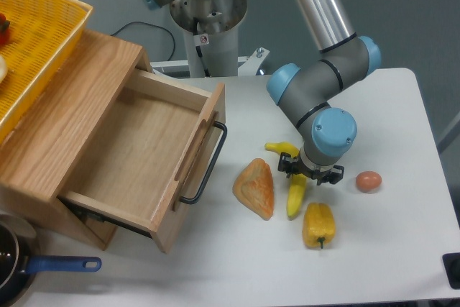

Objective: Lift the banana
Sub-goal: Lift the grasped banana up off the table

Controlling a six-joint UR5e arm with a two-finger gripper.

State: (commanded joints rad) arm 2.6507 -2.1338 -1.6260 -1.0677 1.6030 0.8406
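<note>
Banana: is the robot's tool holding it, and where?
Cannot tell. The tool sits over the middle of the banana and its fingers are open, but the wrist hides whether they have any hold on it.

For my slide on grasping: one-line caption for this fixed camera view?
UR5e gripper poised over the banana, between pastry, yellow pepper and egg.

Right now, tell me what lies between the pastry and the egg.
In the fixed camera view, the banana lies between the pastry and the egg, with the gripper down over its upper part; otherwise, bare table.
</note>
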